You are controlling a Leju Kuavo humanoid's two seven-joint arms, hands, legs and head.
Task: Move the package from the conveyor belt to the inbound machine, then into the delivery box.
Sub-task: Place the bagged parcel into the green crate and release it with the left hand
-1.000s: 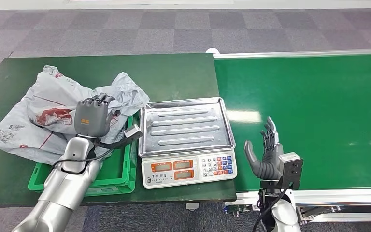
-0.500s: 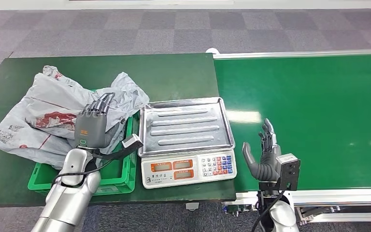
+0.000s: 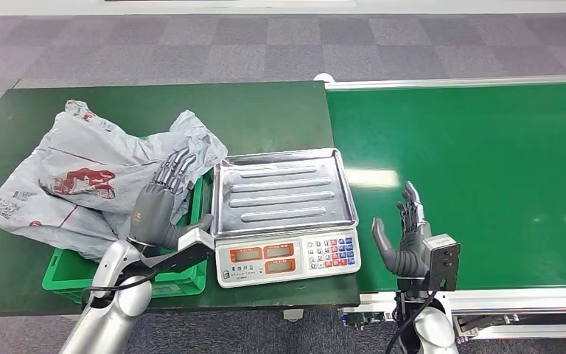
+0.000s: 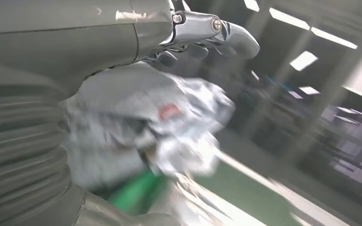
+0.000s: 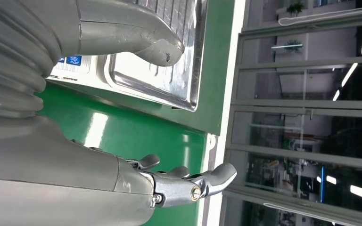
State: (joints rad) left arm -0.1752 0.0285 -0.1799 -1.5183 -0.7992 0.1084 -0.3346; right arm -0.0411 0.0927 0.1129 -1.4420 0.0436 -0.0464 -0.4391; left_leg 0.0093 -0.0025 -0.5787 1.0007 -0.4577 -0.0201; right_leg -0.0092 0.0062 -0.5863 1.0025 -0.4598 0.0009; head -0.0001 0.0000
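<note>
The left hand (image 3: 155, 210) has let go and pulled back with fingers spread, leaving the package (image 3: 81, 177) resting on the green box (image 3: 169, 276) at left, so the job looks done.

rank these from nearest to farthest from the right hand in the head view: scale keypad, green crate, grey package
From the right hand, which hovers open over the conveyor belt's near edge:
1. Scale keypad, just to its left on the scale's front panel.
2. Green crate, beyond the scale, on the dark table.
3. Grey package, farthest left, lying crumpled over the crate.
</note>
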